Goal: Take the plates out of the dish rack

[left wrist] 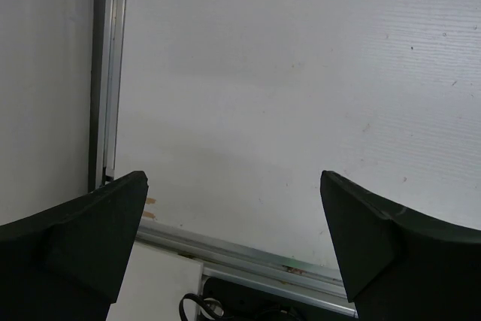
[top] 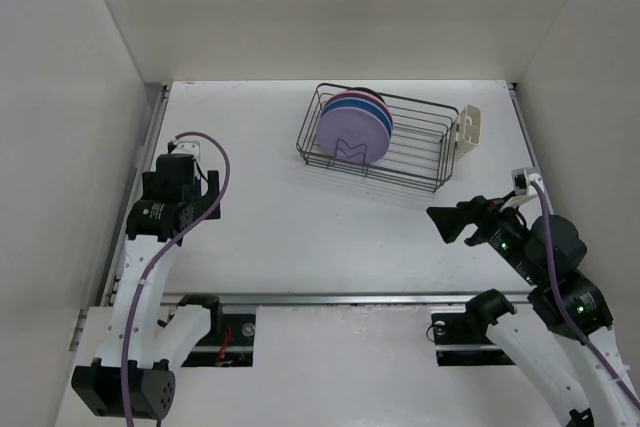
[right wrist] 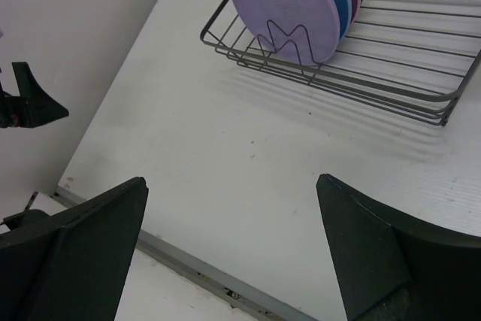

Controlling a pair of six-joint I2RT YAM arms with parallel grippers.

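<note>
The round plates (top: 352, 127), a plain lavender one in front with blue and pink behind, stand on edge, packed close in the zigzag dividers at the left end of the dark wire dish rack (top: 415, 162) on the far part of the white counter (top: 300, 227). The left claw (left wrist: 233, 186) and the right claw (right wrist: 233, 186) are both spread wide and empty, well apart from the rack. The plates look stiff, smooth and likely slippery, so a pinch across the lavender one's upper rim seems best.
</note>
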